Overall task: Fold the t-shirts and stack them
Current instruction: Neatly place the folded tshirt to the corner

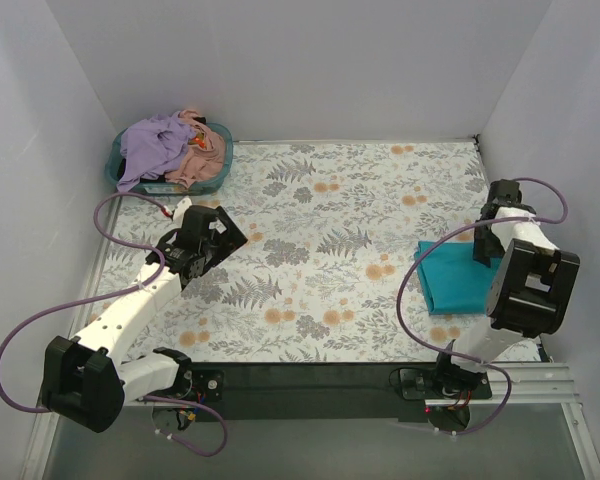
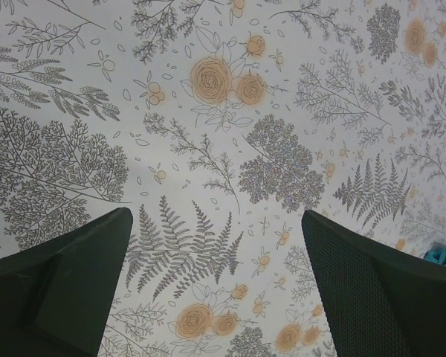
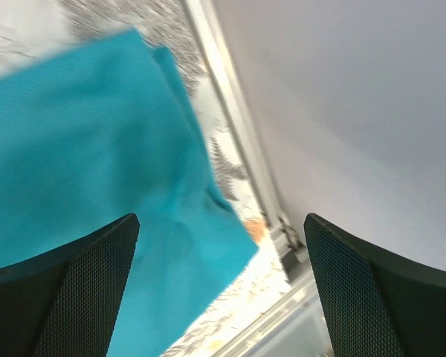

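On my overhead feed the teal-blue t-shirt [image 1: 455,280] lies folded into a flat rectangle at the right of the frame. It rests on the floral cloth [image 1: 330,200] that covers the bench [image 1: 300,378]. Its right edge is hidden under my right arm [image 1: 525,285], which stands over that side of the shirt.

The other two shirts are in the upper left of the frame, heaped unfolded in the teal plastic basket [image 1: 165,187]. The lavender t-shirt [image 1: 150,145] sits on the left and spills over the rim. The peach-pink t-shirt [image 1: 208,160] is bunched against its right side. The basket and the folded shirt are well apart, with patterned cloth between them.

My left arm [image 1: 140,295] reaches from the lower left toward the middle left of the frame, its head below the basket and apart from it. In the left wrist view the left jaws stand wide, one dark finger [image 2: 59,290] in each lower corner. Only printed ferns and orange roses show between them. The tips do not touch the cloth. A sliver of the teal-blue shirt shows at the right edge of that view.

The right wrist feed is blurred. The right jaws are spread wide there too, gripping nothing. The teal-blue shirt fills the left of that frame, one corner pointing toward the lower middle. Beyond it run a strip of cloth, a metal rail [image 3: 238,149] and the white wall [image 3: 357,111].
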Controlling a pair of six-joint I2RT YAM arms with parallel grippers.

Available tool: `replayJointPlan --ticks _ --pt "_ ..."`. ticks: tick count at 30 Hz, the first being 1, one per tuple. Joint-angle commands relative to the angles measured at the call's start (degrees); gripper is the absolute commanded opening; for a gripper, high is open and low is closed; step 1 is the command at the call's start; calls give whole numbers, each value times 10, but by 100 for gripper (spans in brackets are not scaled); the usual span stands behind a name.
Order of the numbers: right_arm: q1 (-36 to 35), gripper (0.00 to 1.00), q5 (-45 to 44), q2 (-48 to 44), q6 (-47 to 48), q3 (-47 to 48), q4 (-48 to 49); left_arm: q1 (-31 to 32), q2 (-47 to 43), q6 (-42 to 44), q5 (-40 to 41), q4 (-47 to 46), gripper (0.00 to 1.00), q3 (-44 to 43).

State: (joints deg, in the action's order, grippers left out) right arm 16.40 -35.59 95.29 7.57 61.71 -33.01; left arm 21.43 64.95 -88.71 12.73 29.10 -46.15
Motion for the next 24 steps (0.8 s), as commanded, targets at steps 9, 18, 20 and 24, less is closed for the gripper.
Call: replayJointPlan --ticks 9,18,20,24 --pt "-198 98 265 -270 -158 -31 66 -5 -25 -34 22 67 98 -42" --pt "-254 99 477 -540 -342 -282 244 -5 -97 -57 24 119 98 -32" --pt "-254 98 470 -580 -336 -310 238 -5 -122 -55 31 126 98 -25" --pt "-253 98 472 -634 -349 -332 223 -5 -152 -60 49 141 98 -23"
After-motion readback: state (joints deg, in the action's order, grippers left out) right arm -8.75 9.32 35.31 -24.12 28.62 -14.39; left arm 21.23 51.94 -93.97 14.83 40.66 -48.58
